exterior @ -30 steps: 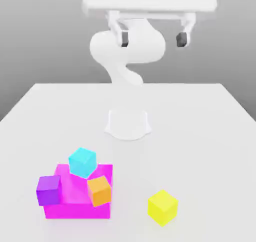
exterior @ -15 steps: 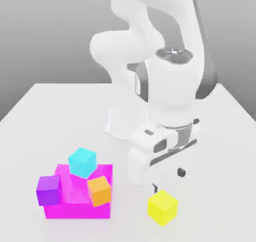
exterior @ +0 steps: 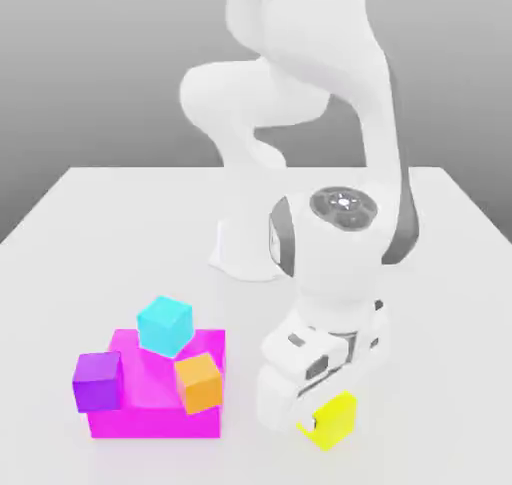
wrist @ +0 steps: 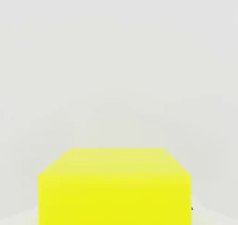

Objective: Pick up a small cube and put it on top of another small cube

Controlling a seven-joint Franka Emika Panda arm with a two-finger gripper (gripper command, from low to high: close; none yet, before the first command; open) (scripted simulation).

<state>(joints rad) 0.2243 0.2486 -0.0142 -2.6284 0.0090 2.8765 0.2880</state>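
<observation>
A simulated test bench, not a real room. A bare white table [exterior: 90,223] meets a flat grey backdrop; coloured blocks [exterior: 150,378] sit at seven o'clock.

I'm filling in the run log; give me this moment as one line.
phase: grasp | gripper: shut on yellow cube | yellow cube: on table | orange cube: untouched | stacking: not yet done

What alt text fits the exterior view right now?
A white robot arm bends down over a small yellow cube on a white table, its claw shut on the cube. Toward the exterior view's left, cyan, purple and orange cubes sit on a magenta block.
</observation>
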